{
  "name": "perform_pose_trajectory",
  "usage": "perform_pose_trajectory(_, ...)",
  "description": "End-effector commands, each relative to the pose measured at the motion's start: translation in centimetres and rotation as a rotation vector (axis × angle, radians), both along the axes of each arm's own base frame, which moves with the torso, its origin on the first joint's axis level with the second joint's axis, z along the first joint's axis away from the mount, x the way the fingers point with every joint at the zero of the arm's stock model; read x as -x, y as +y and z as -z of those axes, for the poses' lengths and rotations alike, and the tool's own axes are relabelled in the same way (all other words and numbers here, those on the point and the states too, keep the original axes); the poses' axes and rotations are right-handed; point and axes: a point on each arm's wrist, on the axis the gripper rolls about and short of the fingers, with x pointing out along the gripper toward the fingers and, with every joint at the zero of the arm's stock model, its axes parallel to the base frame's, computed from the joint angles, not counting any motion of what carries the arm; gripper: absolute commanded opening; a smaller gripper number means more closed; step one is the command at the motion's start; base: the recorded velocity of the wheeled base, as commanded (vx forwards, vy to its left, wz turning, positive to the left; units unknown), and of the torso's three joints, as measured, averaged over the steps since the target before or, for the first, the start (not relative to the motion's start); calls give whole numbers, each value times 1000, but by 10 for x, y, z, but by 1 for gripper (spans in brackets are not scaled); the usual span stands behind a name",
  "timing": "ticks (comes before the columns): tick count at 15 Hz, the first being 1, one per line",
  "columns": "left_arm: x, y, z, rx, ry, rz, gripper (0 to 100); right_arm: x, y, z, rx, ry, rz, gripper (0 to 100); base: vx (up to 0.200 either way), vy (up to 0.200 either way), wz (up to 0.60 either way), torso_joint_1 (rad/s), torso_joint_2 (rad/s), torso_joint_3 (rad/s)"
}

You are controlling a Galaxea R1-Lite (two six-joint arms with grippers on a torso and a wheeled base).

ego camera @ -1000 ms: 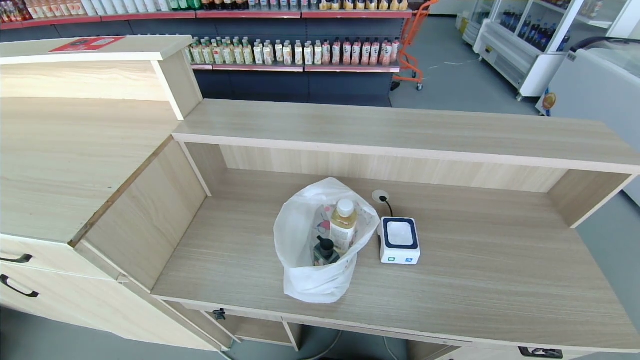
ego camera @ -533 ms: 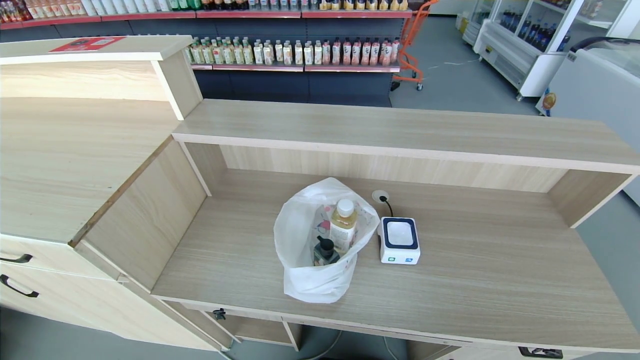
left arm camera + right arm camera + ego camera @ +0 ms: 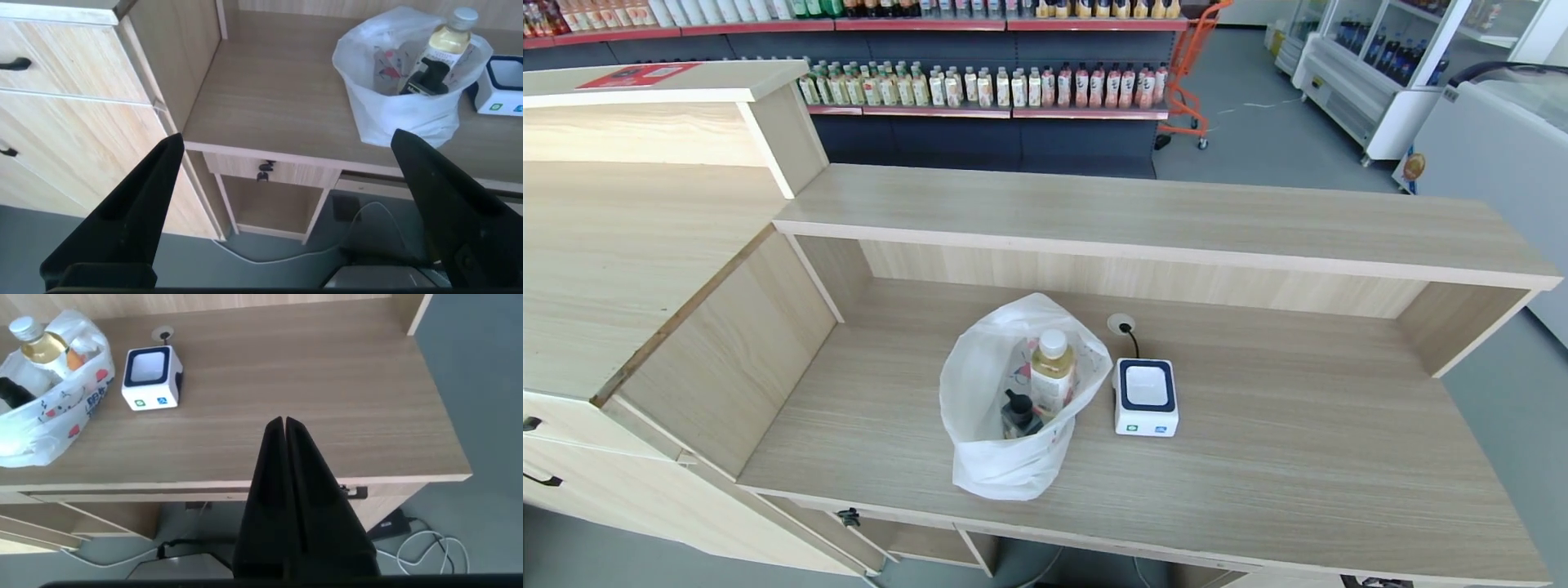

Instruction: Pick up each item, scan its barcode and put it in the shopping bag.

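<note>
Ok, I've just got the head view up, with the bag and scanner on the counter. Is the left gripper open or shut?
Observer: Open. The left gripper has its jaws spread wide with nothing between them.
Operator: And the right one?
Observer: Shut. The right gripper has its jaws pressed together, holding nothing.
Operator: Where is it pointing?
Observer: At bare counter, to the robot's right of the scanner and apart from the shopping bag.

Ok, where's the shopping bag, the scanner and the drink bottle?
shopping bag (image 3: 996, 465), head view, on its white front wall.
barcode scanner (image 3: 1147, 385), head view, on its top window.
drink bottle (image 3: 1054, 343), head view, on its white cap.
</note>
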Motion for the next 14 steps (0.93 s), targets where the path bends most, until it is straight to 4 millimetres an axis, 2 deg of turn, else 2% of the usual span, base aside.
perform_pose_trajectory(1, 0, 0, 0, 1, -2, -3, 100, 0, 0, 0, 0, 6, -1, 0, 0, -200, 0, 2, 2, 7)
perform_pose_trajectory(4, 0, 0, 0, 6, -2, -3, 100, 0, 0, 0, -2, 5, -1, 0, 0, 0, 0, 0, 0, 0)
perform_pose_trajectory(7, 0, 0, 0, 3, 1, -1, 100, 0, 0, 0, 0, 6, 0, 0, 200, 0, 0, 2, 1, -1)
perform_pose_trajectory(14, 0, 0, 0, 7, -2, -3, 100, 0, 0, 0, -12, 4, 0, 0, 0, 0, 0, 0, 0, 0)
